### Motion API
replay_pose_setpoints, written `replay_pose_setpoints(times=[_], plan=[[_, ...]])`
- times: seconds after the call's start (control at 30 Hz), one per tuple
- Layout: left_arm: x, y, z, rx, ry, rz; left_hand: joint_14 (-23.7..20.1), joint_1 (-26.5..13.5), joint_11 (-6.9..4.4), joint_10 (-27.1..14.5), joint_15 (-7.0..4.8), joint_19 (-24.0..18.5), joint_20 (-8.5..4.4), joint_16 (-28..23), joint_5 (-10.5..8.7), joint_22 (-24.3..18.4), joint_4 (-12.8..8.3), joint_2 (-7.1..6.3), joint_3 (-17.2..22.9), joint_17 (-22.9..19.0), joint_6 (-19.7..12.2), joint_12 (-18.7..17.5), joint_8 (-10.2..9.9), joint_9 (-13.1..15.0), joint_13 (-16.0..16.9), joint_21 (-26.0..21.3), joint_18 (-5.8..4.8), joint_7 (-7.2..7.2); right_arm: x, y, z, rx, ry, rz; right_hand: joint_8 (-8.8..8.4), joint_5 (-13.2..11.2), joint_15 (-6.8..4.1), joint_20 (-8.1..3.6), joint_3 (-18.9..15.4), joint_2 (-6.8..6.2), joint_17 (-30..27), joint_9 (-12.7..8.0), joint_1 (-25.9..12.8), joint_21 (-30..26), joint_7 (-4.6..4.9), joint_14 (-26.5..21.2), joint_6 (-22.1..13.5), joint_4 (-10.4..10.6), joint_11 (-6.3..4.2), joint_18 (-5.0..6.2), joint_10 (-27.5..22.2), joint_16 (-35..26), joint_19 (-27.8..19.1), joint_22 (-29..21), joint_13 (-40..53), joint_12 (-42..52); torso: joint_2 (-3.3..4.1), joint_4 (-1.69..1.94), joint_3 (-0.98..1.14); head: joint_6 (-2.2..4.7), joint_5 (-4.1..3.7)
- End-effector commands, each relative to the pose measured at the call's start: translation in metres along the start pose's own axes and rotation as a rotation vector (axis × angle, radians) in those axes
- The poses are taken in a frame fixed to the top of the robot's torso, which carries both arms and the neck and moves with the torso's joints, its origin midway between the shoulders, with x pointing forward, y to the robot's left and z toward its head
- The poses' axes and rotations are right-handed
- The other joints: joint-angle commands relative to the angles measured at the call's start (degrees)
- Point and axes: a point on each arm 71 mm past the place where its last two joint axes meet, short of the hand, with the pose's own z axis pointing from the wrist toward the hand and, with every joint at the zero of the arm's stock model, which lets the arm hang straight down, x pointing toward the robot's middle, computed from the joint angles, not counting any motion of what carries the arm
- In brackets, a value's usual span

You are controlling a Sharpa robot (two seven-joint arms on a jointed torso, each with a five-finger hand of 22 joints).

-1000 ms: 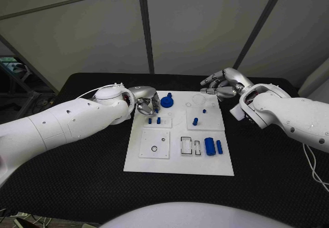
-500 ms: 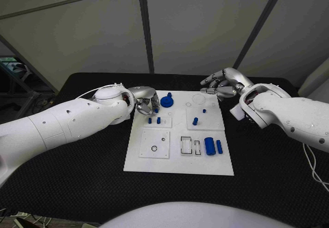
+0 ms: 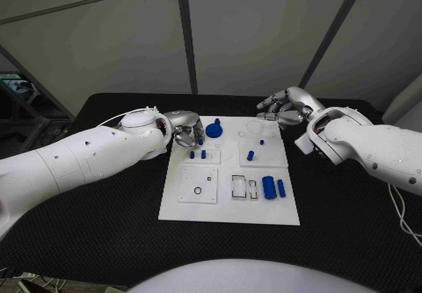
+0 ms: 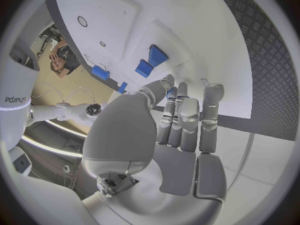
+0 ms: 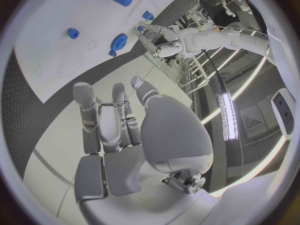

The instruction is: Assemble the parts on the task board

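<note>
The white task board lies in the middle of the black table. My left hand hovers over its far left corner, beside a blue gear, and holds nothing. In the left wrist view its fingers are curled near two small blue pegs. These pegs stand just in front of the hand. My right hand hangs over the far right corner, fingers loosely spread and empty. Further blue pegs stand mid-board. A blue cylinder and a blue bar lie near the front right.
Black table surrounds the board on all sides. Rectangular recesses and a square plate with a ring sit in the board's front half. The right wrist view shows the gear and my left arm beyond it.
</note>
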Motion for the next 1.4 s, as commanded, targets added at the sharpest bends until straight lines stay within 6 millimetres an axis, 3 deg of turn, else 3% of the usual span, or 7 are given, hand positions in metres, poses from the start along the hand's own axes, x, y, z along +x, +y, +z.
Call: replay_pose_setpoints(times=[0.03,0.53,0.77,0.93,1.1,1.23,1.4], plan=[[-0.001,0.001,0.000,-0.004,-0.002,-0.003,-0.35,-0.34,-0.02,0.45,0.13,-0.18,0.07,0.24,-0.09,0.06,0.06,-0.44,-0.43,-0.10,-0.65,-0.36,-0.49,-0.02,-0.09,-0.26,0.68,-0.04,-0.001,0.001,0.000,-0.007,0.001,-0.002,0.28,0.26,-0.25,-0.06,0.44,-0.58,-0.10,-0.07,0.06,-0.41,-0.02,0.56,-0.05,0.06,0.07,0.38,0.58,-0.29,-0.16,-0.16,-0.31,-0.36,-0.04,0.01,-0.01,-0.03,-0.05],[-0.006,0.014,-0.011,-0.019,-0.039,-0.009,-0.83,-0.25,-0.12,0.60,0.03,-0.64,0.04,-0.14,-0.08,-0.42,0.01,-0.72,-0.60,-1.24,-2.54,-1.06,-2.32,0.05,-0.26,-1.09,0.88,0.06,-0.004,-0.005,-0.002,0.002,0.025,-0.086,0.72,-0.37,-0.11,-0.05,3.35,-1.53,-2.44,0.02,0.99,0.21,0.15,0.71,0.95,-0.23,0.43,0.10,-1.08,-2.81,1.50,1.32,-9.06,-10.97,-0.03,0.03,-0.05,-0.02,-0.01],[-0.019,0.024,-0.026,0.010,-0.145,-0.061,-7.00,0.22,0.60,-0.33,0.59,-5.72,0.39,-7.44,-0.09,-5.10,-0.26,-0.74,-0.18,-11.87,1.01,-2.14,-1.37,0.52,-0.43,-7.28,2.04,0.26,-0.005,-0.009,-0.007,-0.010,0.063,-0.274,1.35,-2.16,0.13,0.02,7.37,-1.60,1.08,0.07,2.81,3.82,0.03,1.99,3.51,-1.83,0.71,-0.77,0.55,0.37,4.72,6.60,-16.91,-21.25,-0.07,0.05,-0.06,0.18,-0.06],[-0.029,0.036,-0.041,0.012,-0.236,-0.231,-12.26,0.60,0.70,0.16,0.68,-7.33,0.33,-13.85,-0.08,-5.73,-0.50,-0.45,0.09,-19.87,3.06,-1.89,-0.80,0.62,-0.22,-8.99,2.13,0.44,0.002,-0.012,-0.013,-0.023,0.095,-0.450,1.18,-2.95,0.27,0.18,9.47,-2.32,2.11,-0.03,2.85,6.29,-0.14,2.26,4.87,-2.49,0.94,-1.36,2.17,1.62,6.45,10.17,-20.95,-27.32,-0.03,-0.08,-0.01,0.55,-0.56],[-0.037,0.044,-0.056,-0.003,-0.333,-0.528,-13.10,0.20,0.60,0.88,0.71,-8.21,0.42,-15.53,-0.08,-6.38,-0.27,-0.32,-0.39,-21.24,3.57,-1.42,-0.97,0.45,0.03,-10.42,2.14,0.47,0.009,-0.012,-0.017,-0.038,0.102,-0.582,0.09,-3.14,0.43,0.34,10.46,-3.12,2.26,-0.22,2.42,7.36,-0.19,2.26,4.96,-2.70,1.13,-1.59,2.74,2.07,6.97,11.65,-23.34,-30.22,-0.06,0.05,0.07,0.84,-2.03],[-0.039,0.046,-0.065,-0.013,-0.385,-0.723,-13.44,-0.13,0.59,1.01,0.72,-8.42,0.45,-16.25,-0.08,-6.73,-0.09,-0.29,-0.78,-21.86,3.81,-1.27,-1.04,0.40,0.12,-11.08,2.13,0.46,0.013,-0.011,-0.019,-0.045,0.102,-0.640,-0.34,-3.18,0.52,0.43,10.74,-3.40,2.42,-0.26,2.33,7.70,-0.14,2.29,4.83,-2.80,1.27,-1.67,2.71,2.30,7.16,12.14,-24.03,-31.01,-0.06,0.09,-0.09,1.06,-2.76],[-0.040,0.048,-0.072,-0.021,-0.429,-0.909,-13.89,-1.13,0.71,0.76,0.90,-8.73,0.60,-17.07,-0.08,-7.26,0.42,-0.56,-1.64,-22.56,3.83,-1.28,-1.25,0.31,0.15,-12.02,2.06,0.52,0.018,-0.011,-0.019,-0.039,0.117,-0.677,-1.15,-3.19,0.75,0.60,11.15,-3.91,2.54,-0.31,2.11,8.12,0.11,2.30,4.47,-2.93,1.54,-1.75,2.62,2.58,7.32,12.72,-25.17,-32.22,-0.06,0.04,-0.04,1.22,-3.14]])
